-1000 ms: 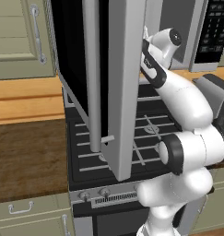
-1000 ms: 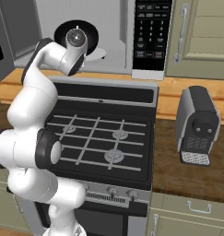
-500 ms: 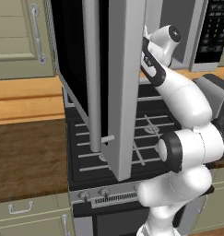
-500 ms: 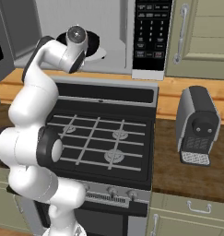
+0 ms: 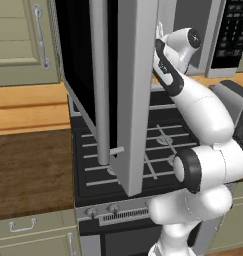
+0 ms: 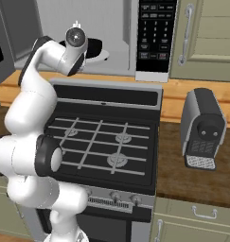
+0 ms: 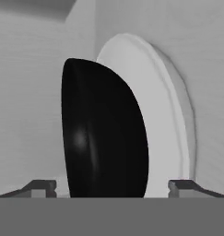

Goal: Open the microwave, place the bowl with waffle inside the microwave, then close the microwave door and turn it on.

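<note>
Now hand (image 7: 111, 186) spread wide, fingertips (image 7: 39, 186) clear of the black bowl (image 7: 104, 138) on the turntable (image 7: 164, 120).

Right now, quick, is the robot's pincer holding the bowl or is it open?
Pincer: open, fingertips spread on either side of the black bowl on the white turntable, not gripping it.
</note>
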Motion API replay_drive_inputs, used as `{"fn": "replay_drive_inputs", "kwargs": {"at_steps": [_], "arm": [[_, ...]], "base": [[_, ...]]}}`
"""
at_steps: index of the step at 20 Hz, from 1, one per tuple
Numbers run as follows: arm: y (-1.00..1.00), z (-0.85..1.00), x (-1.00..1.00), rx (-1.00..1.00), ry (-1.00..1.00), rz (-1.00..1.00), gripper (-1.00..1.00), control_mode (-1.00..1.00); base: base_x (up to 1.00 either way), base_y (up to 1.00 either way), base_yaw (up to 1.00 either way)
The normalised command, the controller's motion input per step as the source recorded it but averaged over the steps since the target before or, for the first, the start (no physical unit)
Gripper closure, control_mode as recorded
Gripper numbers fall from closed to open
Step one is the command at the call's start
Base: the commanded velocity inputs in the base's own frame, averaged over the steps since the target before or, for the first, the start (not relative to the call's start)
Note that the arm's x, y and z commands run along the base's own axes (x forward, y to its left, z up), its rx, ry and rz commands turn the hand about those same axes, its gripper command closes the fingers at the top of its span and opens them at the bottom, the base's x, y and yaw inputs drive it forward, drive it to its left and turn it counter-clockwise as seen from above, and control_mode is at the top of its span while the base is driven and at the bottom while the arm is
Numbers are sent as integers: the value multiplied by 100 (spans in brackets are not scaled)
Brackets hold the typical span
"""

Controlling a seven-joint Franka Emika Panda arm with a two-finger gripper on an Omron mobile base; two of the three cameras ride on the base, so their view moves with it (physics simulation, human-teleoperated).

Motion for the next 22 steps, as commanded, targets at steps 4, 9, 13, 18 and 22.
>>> {"fn": "replay_drive_inputs", "kwargs": {"at_steps": [4, 9, 13, 18, 22], "arm": [[-16, 22, -96, 0, -2, 0, -100, -100], [-21, 20, -100, 3, 0, 1, -100, -100], [-4, 1, -100, 7, 0, 6, -100, -100], [0, 0, -100, 13, -7, 4, -100, -100], [2, -6, -100, 24, -12, 0, -100, -100]], "base": [[0, 0, 0], [0, 0, 0], [0, 0, 0], [0, 0, 0], [0, 0, 0]]}}
